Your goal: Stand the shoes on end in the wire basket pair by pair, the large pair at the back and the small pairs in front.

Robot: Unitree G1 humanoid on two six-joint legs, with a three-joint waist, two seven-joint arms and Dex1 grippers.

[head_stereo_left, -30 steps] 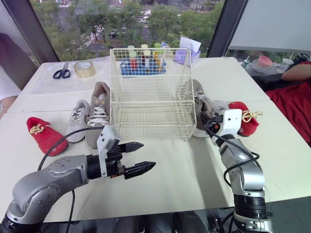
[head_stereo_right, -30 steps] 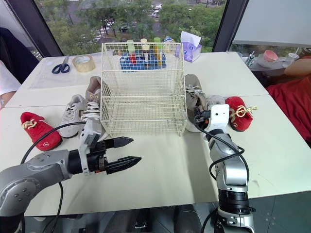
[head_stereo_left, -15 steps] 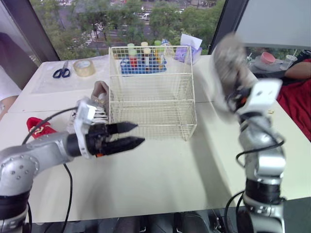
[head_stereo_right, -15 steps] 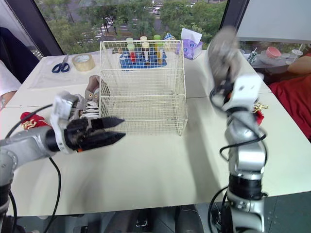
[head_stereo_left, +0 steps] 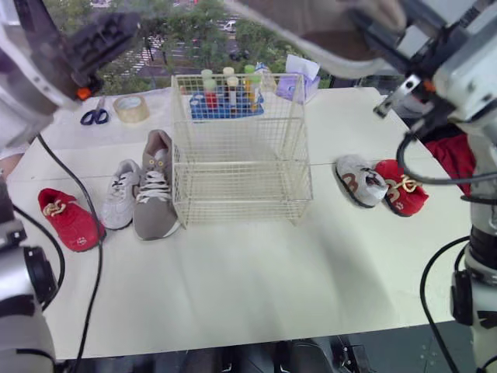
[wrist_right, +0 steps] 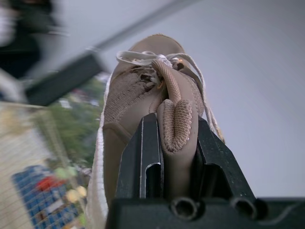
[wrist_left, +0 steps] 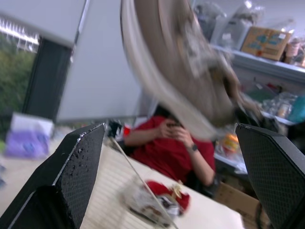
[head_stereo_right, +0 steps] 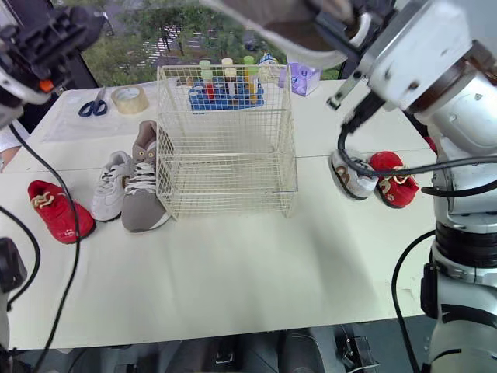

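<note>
My right gripper is shut on the heel of a large tan shoe, held high above the wire basket, sole downward. The basket stands empty mid-table. My left gripper is raised high at the left, open and holding nothing; its wrist view looks across at the lifted tan shoe. Left of the basket lie the other large tan shoe, a small white shoe and a small red shoe. To the basket's right lie a small grey-white shoe and a small red shoe.
Behind the basket sit a blue tray of bottles, a purple tissue pack, a tape roll and scissors. A person in red sits past the table's right edge. Bare tabletop lies in front of the basket.
My right gripper has carried the tan shoe up from the table's right side to high over the basket. My left gripper has risen from in front of the basket to the upper left.
</note>
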